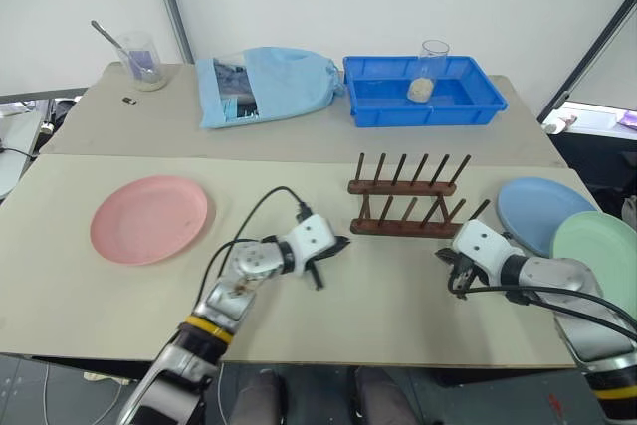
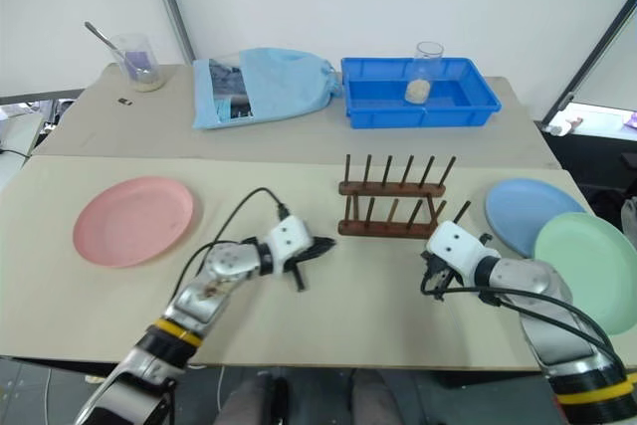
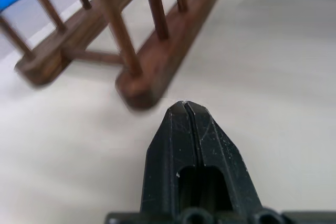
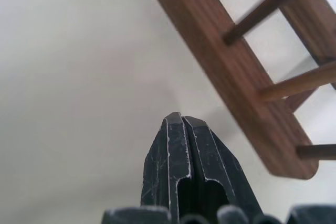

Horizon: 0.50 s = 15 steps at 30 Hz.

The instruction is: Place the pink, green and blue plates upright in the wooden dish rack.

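On the surface (image 1: 119, 345) I saw the wooden dish rack (image 1: 406, 198) empty; left end effector (image 1: 320, 261) and right end effector (image 1: 450, 272) flanked it, both clenched, grasping nothing.

Green plate (image 1: 600, 248) cut by frame edge, overlaps blue plate (image 1: 537, 208).

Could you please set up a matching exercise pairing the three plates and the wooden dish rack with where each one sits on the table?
Things:
1. pink plate
2. green plate
3. blue plate
4. wooden dish rack

Places:
A. at the table's right edge, overlapping another plate
B. middle of the table, between the two arms, holding no plates
C. alone on the left side, lying flat
D. just right of the rack, partly under another plate

Pairs: 1-C, 2-A, 3-D, 4-B
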### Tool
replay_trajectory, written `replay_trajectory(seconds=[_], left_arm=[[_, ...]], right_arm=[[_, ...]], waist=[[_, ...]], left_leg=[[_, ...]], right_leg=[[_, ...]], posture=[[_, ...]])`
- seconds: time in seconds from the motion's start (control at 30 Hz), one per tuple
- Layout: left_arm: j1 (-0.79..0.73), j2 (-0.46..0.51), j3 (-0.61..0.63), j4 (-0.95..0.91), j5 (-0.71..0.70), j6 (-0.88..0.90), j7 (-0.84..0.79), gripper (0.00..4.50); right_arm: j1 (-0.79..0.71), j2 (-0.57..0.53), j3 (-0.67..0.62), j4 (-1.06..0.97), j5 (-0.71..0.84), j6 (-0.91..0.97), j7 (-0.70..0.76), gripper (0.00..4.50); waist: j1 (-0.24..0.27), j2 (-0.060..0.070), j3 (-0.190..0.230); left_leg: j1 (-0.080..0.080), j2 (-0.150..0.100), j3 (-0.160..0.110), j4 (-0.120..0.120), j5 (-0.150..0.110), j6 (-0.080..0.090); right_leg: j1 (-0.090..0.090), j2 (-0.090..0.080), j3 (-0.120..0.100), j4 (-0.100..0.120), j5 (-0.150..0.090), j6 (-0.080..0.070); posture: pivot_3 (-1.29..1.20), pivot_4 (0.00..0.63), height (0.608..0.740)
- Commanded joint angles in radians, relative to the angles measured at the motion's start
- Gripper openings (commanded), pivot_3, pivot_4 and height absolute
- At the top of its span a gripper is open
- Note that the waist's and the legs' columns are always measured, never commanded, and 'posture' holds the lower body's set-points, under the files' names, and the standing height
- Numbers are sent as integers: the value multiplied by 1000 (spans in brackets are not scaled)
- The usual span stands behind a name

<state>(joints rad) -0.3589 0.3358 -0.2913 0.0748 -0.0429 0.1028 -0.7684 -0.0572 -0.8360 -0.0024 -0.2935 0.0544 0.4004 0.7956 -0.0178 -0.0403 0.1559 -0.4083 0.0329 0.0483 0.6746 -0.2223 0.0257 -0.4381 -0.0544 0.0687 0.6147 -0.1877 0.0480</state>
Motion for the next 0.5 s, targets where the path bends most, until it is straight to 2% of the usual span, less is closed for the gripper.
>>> replay_trajectory(seconds=[0.03, 0.1, 0.13, 0.23, 0.33, 0.5], left_arm=[[84, 49, 130, -255, -89, 68, 24, 1692], [181, 64, 231, -412, -101, 130, 113, 2702], [234, 64, 288, -492, -112, 161, 156, 3066], [353, 15, 448, -647, -143, 263, 298, 4415], [404, -85, 658, -729, -250, 410, 470, 4500], [420, -187, 929, -793, -355, 598, 706, 4500]], right_arm=[[-3, -32, -83, -146, 94, 24, 64, 1221], [-41, -34, -77, -176, 127, 36, 86, 1911], [-73, -28, -65, -179, 146, 37, 98, 2219], [-175, 12, -24, -155, 196, 21, 130, 3293], [-278, 65, 40, -117, 225, 4, 172, 4267], [-377, 103, 127, -34, 218, -42, 252, 4267]], waist=[[-1, 0, 0], [-3, 0, 0], [-1, 0, 0], [-4, 0, 0], [-2, 0, 0], [5, -1, 1]], left_leg=[[0, 0, 0, 0, 0, 0], [2, 1, 0, 1, 0, 0], [2, 3, 0, 1, 0, 0], [3, 3, 2, 1, 0, 0], [4, 3, 3, 1, 0, 0], [3, 1, 1, 1, 0, 0]], right_leg=[[0, 0, 0, 0, -1, 1], [1, -1, 0, 0, -2, 1], [1, -1, 0, -1, -4, -2], [2, -2, 0, -1, -4, -2], [2, -2, -1, -1, -4, -2], [2, -1, -2, -1, -2, 0]], posture=[[0, 150, 740], [0, 150, 740], [0, 150, 740], [0, 150, 740], [0, 150, 740], [0, 150, 740]])
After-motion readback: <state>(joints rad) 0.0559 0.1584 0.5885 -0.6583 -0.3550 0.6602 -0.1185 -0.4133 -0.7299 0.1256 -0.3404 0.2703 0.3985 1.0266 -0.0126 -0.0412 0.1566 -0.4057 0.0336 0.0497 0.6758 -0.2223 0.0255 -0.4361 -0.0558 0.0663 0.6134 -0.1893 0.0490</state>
